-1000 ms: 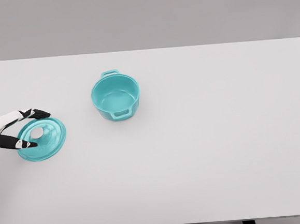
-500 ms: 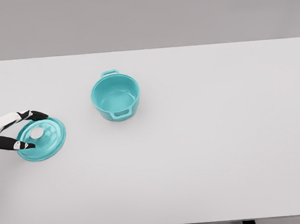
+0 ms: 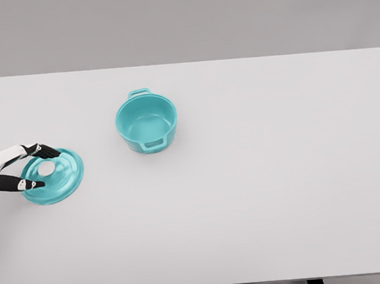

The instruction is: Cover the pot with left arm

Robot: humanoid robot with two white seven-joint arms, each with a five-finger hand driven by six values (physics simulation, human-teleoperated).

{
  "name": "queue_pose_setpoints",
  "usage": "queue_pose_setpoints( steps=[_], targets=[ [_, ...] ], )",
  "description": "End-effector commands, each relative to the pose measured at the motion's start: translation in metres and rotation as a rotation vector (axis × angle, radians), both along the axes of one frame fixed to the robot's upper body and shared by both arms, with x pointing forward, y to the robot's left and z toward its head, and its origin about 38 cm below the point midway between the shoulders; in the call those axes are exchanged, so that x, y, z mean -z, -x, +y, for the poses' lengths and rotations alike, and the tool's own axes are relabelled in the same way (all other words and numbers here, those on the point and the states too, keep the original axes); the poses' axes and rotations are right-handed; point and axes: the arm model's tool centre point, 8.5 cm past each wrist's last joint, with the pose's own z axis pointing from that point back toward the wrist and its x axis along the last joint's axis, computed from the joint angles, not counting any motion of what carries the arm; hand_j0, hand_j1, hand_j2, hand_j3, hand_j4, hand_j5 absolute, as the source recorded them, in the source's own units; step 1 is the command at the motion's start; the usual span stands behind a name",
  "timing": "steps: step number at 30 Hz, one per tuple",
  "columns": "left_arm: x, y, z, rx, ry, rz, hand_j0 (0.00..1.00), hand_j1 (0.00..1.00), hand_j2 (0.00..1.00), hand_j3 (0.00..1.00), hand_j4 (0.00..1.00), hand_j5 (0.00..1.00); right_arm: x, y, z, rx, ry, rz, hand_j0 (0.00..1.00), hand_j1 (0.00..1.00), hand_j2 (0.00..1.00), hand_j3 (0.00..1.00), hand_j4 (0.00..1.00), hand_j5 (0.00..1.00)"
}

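At the frame's left edge I see my left hand (image 3: 18, 170) with fingers (image 3: 44, 152) released, straddling the round teal lid (image 3: 53, 176). The open teal two-handled pot (image 3: 146, 124) stands apart, upper centre-left on the white surface (image 3: 278, 174).

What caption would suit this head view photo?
Left hand with fingers spread over a teal lid on the white table, left of the open teal pot.

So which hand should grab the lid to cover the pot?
Left. The left hand is already at the teal lid, fingers spread around its white knob. The open pot sits up and right. No right arm shows.
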Motion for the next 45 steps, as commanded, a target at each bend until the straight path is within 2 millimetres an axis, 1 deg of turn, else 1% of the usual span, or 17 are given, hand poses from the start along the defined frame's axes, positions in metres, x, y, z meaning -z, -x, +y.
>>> queue_pose_setpoints(
  steps=[1, 9, 26, 29, 35, 38, 42, 43, 45],
  targets=[
    [-0.001, 0.0, 0.001, -0.005, 0.004, 0.0, 0.71, 0.71, 0.71, 0.71, 0.71, 0.71, 0.0, 0.0, 0.0, 0.0, 0.0, -0.001, 1.0, 1.0, 1.0, 1.0, 1.0, 1.0],
    [0.003, 0.0, 0.0, -0.001, -0.006, 0.006, 0.64, 0.64, 0.64, 0.64, 0.64, 0.64, 0.0, 0.0, 0.0, 0.0, 0.0, -0.001, 1.0, 1.0, 1.0, 1.0, 1.0, 1.0],
    [0.003, 0.001, -0.001, 0.002, -0.007, 0.006, 0.57, 0.57, 0.57, 0.57, 0.57, 0.57, 0.0, 0.0, 0.0, 0.0, 0.0, -0.001, 1.0, 1.0, 1.0, 1.0, 1.0, 1.0],
    [0.001, 0.0, -0.002, 0.005, -0.004, 0.0, 0.54, 0.54, 0.54, 0.54, 0.54, 0.54, 0.0, 0.0, 0.0, 0.0, 0.0, -0.001, 1.0, 1.0, 1.0, 1.0, 1.0, 1.0],
    [-0.006, -0.004, -0.011, 0.029, 0.004, -0.022, 0.52, 0.52, 0.52, 0.52, 0.52, 0.52, 0.0, -0.001, 0.0, -0.001, 0.0, -0.002, 1.0, 1.0, 1.0, 1.0, 1.0, 1.0],
    [-0.014, -0.006, -0.02, 0.058, 0.011, -0.043, 0.52, 0.52, 0.52, 0.52, 0.52, 0.52, 0.0, -0.001, 0.0, -0.001, 0.0, -0.002, 1.0, 1.0, 1.0, 1.0, 1.0, 1.0],
    [-0.019, -0.007, -0.025, 0.074, 0.014, -0.059, 0.52, 0.52, 0.52, 0.52, 0.52, 0.52, 0.0, 0.0, 0.0, 0.0, 0.0, 0.0, 1.0, 1.0, 1.0, 1.0, 1.0, 1.0],
    [-0.026, -0.01, -0.028, 0.087, 0.014, -0.074, 0.52, 0.52, 0.52, 0.52, 0.52, 0.52, 0.0, 0.0, 0.0, 0.0, 0.0, -0.001, 1.0, 1.0, 1.0, 1.0, 1.0, 1.0],
    [-0.032, -0.013, -0.03, 0.092, 0.013, -0.09, 0.52, 0.52, 0.52, 0.52, 0.52, 0.52, 0.0, 0.0, 0.0, 0.0, 0.0, -0.001, 1.0, 1.0, 1.0, 1.0, 1.0, 1.0]
  ],
)
